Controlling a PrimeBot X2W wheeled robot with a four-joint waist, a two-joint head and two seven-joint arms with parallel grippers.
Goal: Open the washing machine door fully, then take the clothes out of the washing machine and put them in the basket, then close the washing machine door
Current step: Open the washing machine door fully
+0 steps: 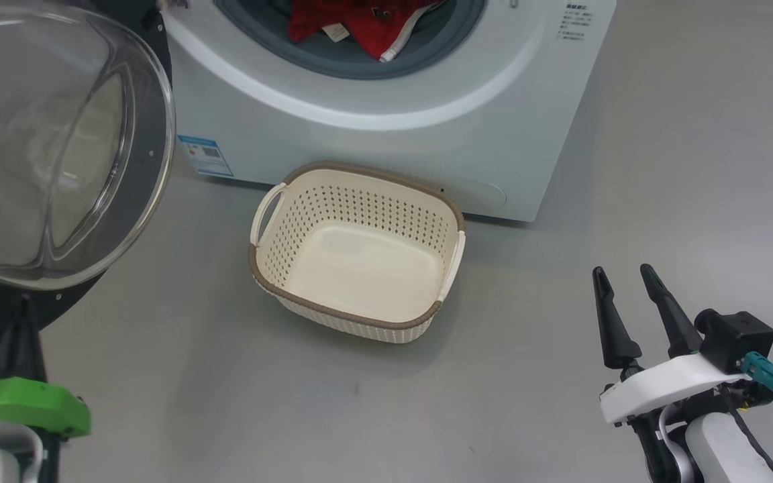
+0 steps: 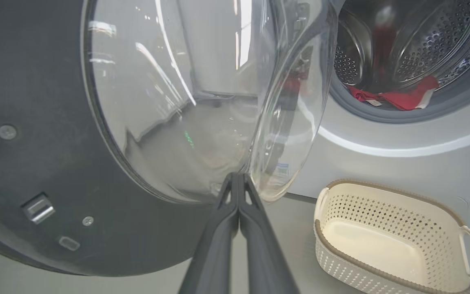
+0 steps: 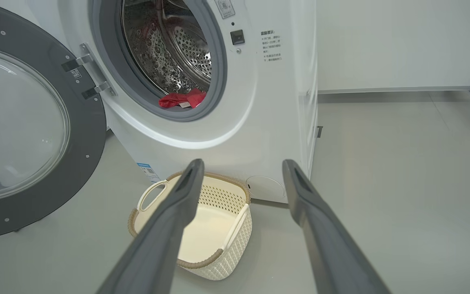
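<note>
Two states: left fingers [image 2: 214,253] tight together (empty) beside the washing machine door [image 2: 35,163], right fingers [image 3: 165,232] wide.

The head view looks down from high up, the left wrist view is very close to the washing machine door [image 2: 35,122], the right wrist view looks from low and farther back, and all three share the basket [image 1: 359,208].

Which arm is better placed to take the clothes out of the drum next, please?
The right arm: the right fingers stand open and empty, facing the drum opening where the clothes lie, while the left fingers are shut, tips at the door glass.
</note>
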